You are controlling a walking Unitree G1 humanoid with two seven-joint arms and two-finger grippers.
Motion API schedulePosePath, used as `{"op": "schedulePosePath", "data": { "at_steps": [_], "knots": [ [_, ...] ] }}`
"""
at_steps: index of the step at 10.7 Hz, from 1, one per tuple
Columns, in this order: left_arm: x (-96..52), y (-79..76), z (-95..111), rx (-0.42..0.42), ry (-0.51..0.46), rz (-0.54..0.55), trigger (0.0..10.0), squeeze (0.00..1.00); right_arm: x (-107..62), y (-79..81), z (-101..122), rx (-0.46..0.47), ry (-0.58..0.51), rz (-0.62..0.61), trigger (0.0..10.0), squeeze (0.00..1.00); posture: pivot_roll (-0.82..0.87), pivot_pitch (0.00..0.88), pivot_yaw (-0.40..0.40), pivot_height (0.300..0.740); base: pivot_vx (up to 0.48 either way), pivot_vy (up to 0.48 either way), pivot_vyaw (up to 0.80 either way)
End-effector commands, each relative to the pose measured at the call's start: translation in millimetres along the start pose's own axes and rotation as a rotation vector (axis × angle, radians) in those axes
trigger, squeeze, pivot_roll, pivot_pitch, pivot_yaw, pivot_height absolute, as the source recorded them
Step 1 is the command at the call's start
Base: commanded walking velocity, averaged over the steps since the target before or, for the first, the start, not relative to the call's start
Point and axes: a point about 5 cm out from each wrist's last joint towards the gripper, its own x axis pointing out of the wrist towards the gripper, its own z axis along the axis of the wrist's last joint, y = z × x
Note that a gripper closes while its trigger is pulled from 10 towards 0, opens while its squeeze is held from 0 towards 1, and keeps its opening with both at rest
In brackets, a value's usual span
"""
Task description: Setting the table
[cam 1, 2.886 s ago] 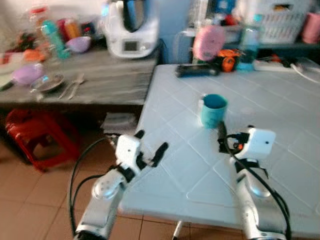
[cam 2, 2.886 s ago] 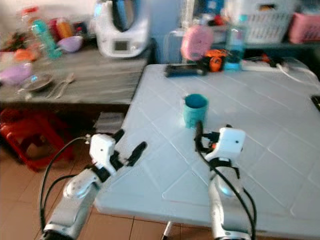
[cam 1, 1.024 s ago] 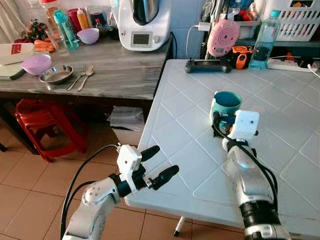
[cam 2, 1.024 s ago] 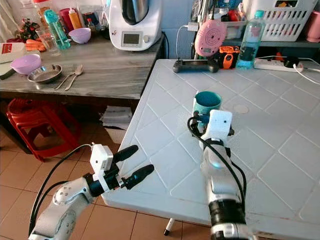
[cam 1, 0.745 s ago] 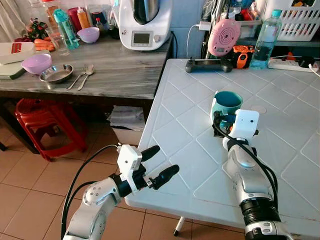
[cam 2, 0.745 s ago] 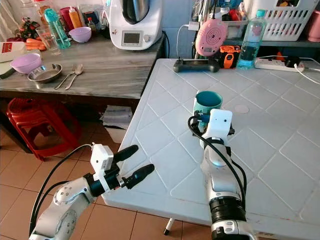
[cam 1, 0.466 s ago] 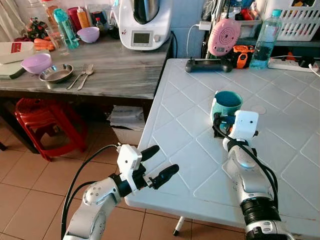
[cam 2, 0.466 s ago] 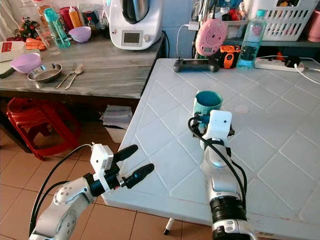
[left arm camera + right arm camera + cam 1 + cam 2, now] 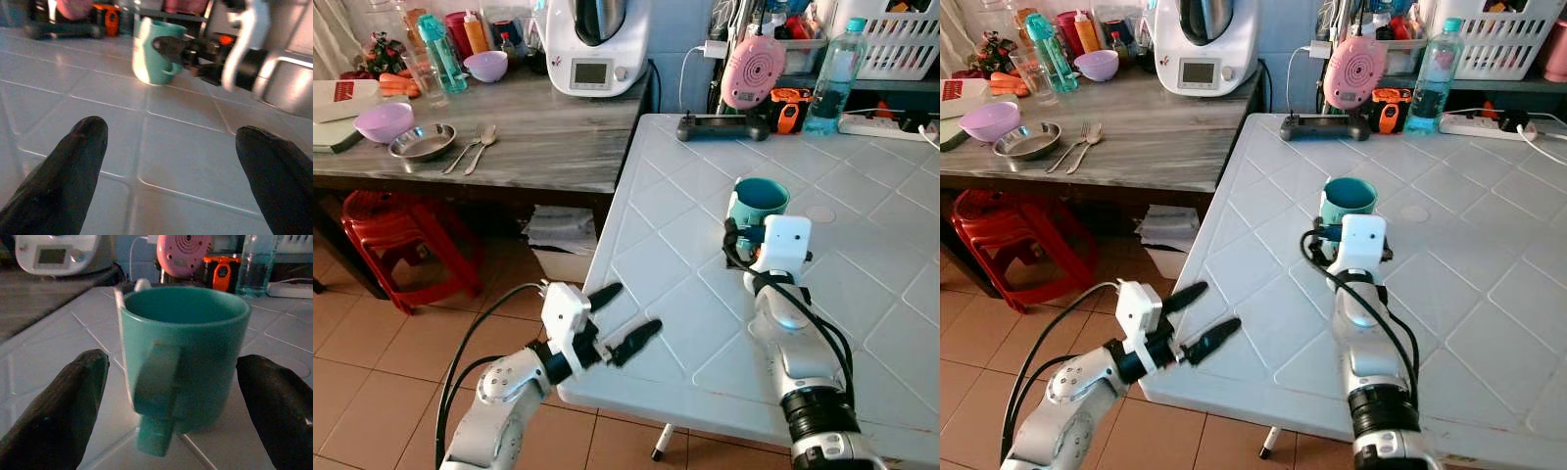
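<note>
Teal mug (image 9: 1347, 204) stands upright on white table (image 9: 1489, 323); our right gripper (image 9: 171, 396) spread wide, just before handle, holding nothing; left gripper (image 9: 619, 318) spread, empty, at table edge; we fear fingers nudge handle, mug turns or tips.

Both arms are rounded silver tubes with dark joint bands. Each wrist carries a boxy white housing, and thick black cables loop from the housings back along the forearms. The left pincer (image 9: 617, 322) has two long black tapered fingers; the right pincer (image 9: 181, 377) shows the same blunt, matte black fingers (image 9: 73, 396).
</note>
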Motion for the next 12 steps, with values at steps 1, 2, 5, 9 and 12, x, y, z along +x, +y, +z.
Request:
{"op": "schedulePosePath", "data": {
  "at_steps": [1, 2, 5, 9, 12],
  "knots": [
    [-3.6, 5.7, -0.2, 0.023, 0.007, 0.038, 10.0, 0.00, -2.1, 4.2, 2.4, 0.009, -0.007, 0.015, 10.0, 0.00, 0.06, 0.021, 0.069, 0.740, 0.000, 0.000, 0.00],
    [-4.3, 7.2, -0.3, 0.026, -0.002, 0.063, 10.0, 0.00, -11.0, 7.7, 2.0, 0.027, -0.023, 0.047, 10.0, 0.00, 0.06, 0.018, 0.067, 0.740, 0.000, 0.000, 0.00],
    [-6.7, 12.7, -1.4, 0.032, -0.022, 0.114, 10.0, 0.00, -36.1, -2.0, 15.9, 0.022, -0.102, 0.029, 10.0, 0.00, 0.06, 0.013, 0.063, 0.740, 0.000, 0.000, 0.00],
    [-11.0, 35.3, 6.9, 0.088, -0.065, 0.328, 10.0, 0.00, -76.7, -20.6, 1.2, -0.039, -0.061, 0.015, 10.0, 0.00, 0.03, 0.010, 0.080, 0.740, 0.000, 0.000, 0.00],
    [-6.2, 36.6, 10.5, 0.110, -0.074, 0.350, 10.0, 0.00, -92.5, -13.9, -3.6, -0.039, -0.032, 0.131, 10.0, 0.00, 0.03, 0.011, 0.087, 0.740, 0.000, 0.000, 0.00]
  ]
}}
